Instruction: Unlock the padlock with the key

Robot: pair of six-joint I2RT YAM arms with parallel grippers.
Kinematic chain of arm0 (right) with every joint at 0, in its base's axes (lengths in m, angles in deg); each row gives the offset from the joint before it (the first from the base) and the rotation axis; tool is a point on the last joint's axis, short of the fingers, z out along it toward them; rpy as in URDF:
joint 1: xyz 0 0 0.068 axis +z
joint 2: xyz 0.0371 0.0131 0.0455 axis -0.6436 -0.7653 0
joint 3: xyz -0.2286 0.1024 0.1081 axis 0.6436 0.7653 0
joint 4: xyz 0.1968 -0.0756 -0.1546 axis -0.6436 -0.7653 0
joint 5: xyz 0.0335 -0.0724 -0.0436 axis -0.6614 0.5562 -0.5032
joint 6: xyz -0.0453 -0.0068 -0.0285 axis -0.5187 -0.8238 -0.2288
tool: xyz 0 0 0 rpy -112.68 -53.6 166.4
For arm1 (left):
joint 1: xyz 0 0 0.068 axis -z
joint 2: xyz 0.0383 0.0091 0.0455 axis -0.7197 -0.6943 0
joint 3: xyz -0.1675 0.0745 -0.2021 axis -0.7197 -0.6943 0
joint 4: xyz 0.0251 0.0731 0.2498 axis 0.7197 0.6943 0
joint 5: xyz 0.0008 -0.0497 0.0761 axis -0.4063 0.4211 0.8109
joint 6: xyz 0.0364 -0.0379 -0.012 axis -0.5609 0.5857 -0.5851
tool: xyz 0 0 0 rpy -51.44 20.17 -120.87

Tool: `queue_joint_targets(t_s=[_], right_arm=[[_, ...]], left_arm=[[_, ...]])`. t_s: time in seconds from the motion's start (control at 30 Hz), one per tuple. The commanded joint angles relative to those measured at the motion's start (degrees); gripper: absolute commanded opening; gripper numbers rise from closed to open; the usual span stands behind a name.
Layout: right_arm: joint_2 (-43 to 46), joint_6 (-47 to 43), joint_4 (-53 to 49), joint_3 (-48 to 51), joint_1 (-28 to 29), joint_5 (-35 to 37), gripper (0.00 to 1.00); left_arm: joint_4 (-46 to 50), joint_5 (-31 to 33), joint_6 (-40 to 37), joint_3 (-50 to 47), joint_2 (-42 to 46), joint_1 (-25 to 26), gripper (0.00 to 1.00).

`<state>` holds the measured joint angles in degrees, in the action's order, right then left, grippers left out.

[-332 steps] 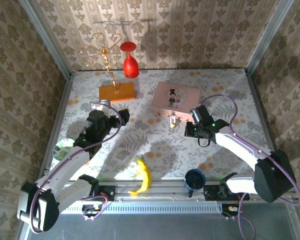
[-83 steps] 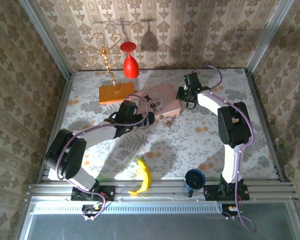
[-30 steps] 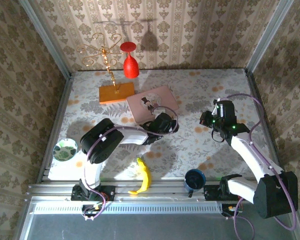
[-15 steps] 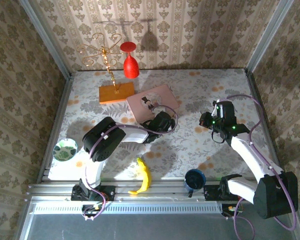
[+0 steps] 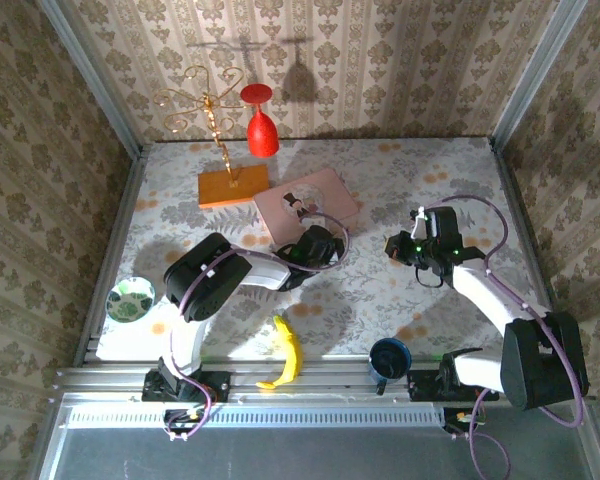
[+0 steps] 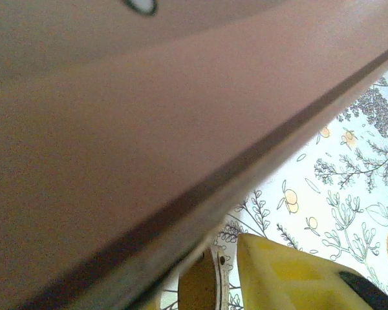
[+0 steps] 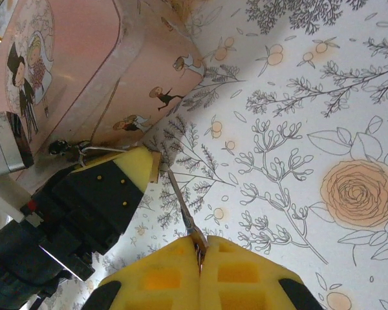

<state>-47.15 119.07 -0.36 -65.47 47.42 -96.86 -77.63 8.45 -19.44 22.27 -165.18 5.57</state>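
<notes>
Clearly, your right gripper [image 7: 199, 248] pinches the key [image 7: 180, 203], aimed up-left at the padlock [image 7: 154, 167]; the left gripper [image 7: 137, 169] covers most of it beside the pink box [image 7: 84, 71], grip impossible to judge.

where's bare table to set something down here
Far right corner, between the pink box and the right wall, is bare; so is the left strip between the wooden stand base and the small plate. Crowded at the box's near edge, where the left gripper and right gripper with the key meet.
</notes>
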Motion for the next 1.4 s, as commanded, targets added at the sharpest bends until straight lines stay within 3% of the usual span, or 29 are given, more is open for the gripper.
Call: queue_joint_targets(t_s=[0.0, 0.2, 0.4, 0.77, 1.0, 1.2, 1.37], right_arm=[[0.3, 1.5, 2.7, 1.7, -0.2, -2.3, 0.00], [1.1, 2.7, 5.1, 5.0, -0.1, -3.1, 0.00], [1.0, 3.7, 7.7, 7.6, 0.1, -3.5, 0.00], [0.1, 4.8, 9.5, 8.1, 1.1, -3.3, 0.00], [-0.4, 4.8, 9.3, 7.1, 1.5, -3.7, 0.00], [-0.8, 4.3, 8.9, 6.3, 1.9, -5.2, 0.00], [-1.9, 6.3, 15.4, 8.6, 2.0, -9.8, 0.00]], left_arm=[[-0.7, -4.3, 1.6, -1.8, 0.4, -0.2, 0.30], [-0.9, -7.6, 4.7, -2.4, 0.6, -0.3, 0.27], [1.0, -7.4, 6.3, -2.6, 1.9, -0.3, 0.45], [3.3, -7.3, 10.0, -2.6, 0.3, 0.8, 0.44], [6.8, -6.5, 7.7, -1.3, 1.0, 1.2, 0.27], [7.8, -9.9, 3.6, -1.3, 4.5, 1.0, 0.15], [7.0, -15.1, 2.3, -1.6, 7.9, -0.4, 0.09]])
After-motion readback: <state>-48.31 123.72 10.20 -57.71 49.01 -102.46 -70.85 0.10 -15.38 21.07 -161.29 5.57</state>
